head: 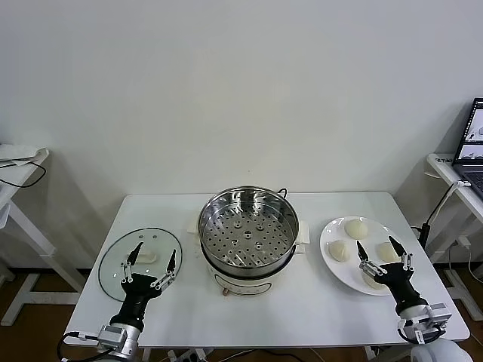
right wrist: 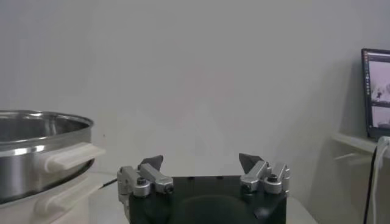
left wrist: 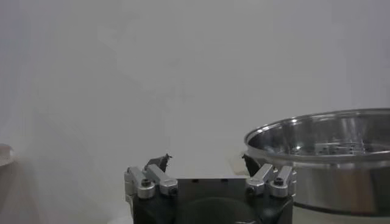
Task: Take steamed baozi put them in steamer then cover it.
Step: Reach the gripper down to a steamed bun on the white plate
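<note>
The steel steamer (head: 247, 235) stands mid-table on its white base, perforated tray bare inside; it also shows in the left wrist view (left wrist: 329, 155) and the right wrist view (right wrist: 36, 149). Several cream baozi (head: 355, 228) lie on a white plate (head: 330, 258) at the right. The glass cover (head: 121, 253) with its white handle lies flat at the left. My left gripper (head: 154, 256) is open above the cover's near edge. My right gripper (head: 376, 251) is open above the plate's near side, over the baozi. Both grippers are empty.
The white table (head: 302, 317) has near edges close to both arms. A side table with a laptop (head: 472, 147) stands at the far right, another side table (head: 19, 162) at the far left. A cable runs behind the steamer.
</note>
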### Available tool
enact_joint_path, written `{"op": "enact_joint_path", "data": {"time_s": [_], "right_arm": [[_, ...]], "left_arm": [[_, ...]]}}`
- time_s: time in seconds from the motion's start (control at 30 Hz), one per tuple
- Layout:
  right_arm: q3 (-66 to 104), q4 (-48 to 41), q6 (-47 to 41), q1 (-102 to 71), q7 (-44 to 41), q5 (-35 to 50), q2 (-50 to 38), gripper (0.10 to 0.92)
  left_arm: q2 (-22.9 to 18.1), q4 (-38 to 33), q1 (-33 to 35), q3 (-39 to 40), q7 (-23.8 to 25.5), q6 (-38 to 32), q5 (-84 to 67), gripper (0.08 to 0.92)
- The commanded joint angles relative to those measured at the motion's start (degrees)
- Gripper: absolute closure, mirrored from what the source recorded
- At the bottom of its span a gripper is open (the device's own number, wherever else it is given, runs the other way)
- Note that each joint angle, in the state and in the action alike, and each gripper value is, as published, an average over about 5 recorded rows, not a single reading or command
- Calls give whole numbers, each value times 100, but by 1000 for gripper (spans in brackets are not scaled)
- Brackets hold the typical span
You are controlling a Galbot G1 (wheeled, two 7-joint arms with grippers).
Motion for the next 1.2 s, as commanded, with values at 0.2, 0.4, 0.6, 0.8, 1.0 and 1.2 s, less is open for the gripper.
{"op": "enact_joint_path", "data": {"time_s": [0.2, 0.4, 0.6, 0.8, 1.0, 1.2], "right_arm": [[51, -319, -207, 487, 82, -595, -662, 203], [-336, -788, -436, 1098, 157, -1837, -1773, 203], [-1196, -1460, -743, 2142, -251, -2764, -3025, 203], [-3121, -2083, -1229, 3733, -1847, -2750, -4082, 203], [-5669, -2999, -1459, 6294, -3529, -2717, -4266, 203], [-7494, -3997, -1432, 8299, -4963, -2887, -3613, 203]], "left_arm": [[55, 91, -53, -43, 15, -32, 6, 177], [101, 142, -97, -53, 23, -73, 2, 177], [121, 172, -113, -112, 29, -90, -8, 177], [95, 200, -111, -114, 22, -108, -12, 177], [36, 123, -56, -60, 13, -101, -5, 177], [28, 88, -27, -103, 9, -84, -7, 177]]}}
